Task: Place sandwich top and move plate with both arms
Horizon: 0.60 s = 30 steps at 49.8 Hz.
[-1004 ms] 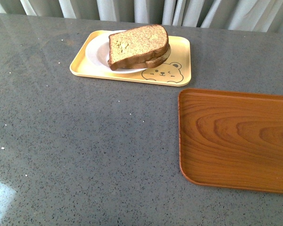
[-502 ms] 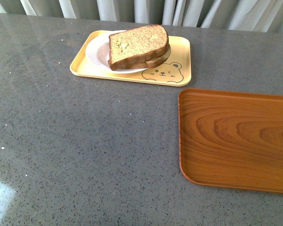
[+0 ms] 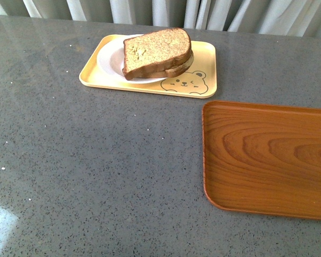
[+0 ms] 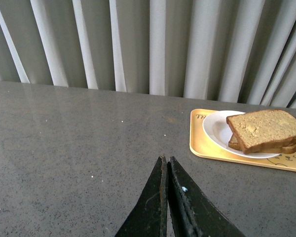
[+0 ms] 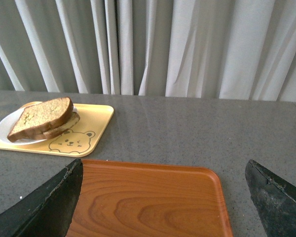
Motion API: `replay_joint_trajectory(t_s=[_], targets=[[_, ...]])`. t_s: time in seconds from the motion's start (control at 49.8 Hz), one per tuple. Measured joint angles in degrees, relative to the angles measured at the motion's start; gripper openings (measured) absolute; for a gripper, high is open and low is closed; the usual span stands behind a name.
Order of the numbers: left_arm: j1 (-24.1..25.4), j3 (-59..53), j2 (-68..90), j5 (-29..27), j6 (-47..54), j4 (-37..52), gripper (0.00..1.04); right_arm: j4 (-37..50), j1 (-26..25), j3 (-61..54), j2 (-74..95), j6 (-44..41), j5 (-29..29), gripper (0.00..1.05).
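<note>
Since sandwich top already placed, plate remains unmoved on far yellow tray; left tool clenched empty, right tool spread wide.

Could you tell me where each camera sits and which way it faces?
Front view: on the body, looking down over the grey table at the yellow bear tray; no arm shows.
Left wrist view: low, facing the curtain; shut left gripper shows.
Right wrist view: above the brown wooden tray; open right gripper.
All share the tan bread slice on the round white plate.
</note>
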Motion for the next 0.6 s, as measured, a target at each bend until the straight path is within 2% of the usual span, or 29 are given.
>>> replay_joint_trajectory(t_s=[0.12, 0.361, 0.602], targets=[[0.0, 0.0, -8.72, 0.02, 0.02, -10.01, 0.02, 0.0, 0.0, -0.02, 0.0, 0.0, 0.0, 0.96], [-0.02, 0.0, -9.42, 0.0, -0.02, -10.45, 0.02, -0.04, 0.0, 0.0, 0.0, 0.0, 0.0, 0.96], [-0.02, 0.0, -9.46, 0.0, 0.02, -10.45, 0.52, -0.04, 0.0, 0.0, 0.0, 0.0, 0.0, 0.96]])
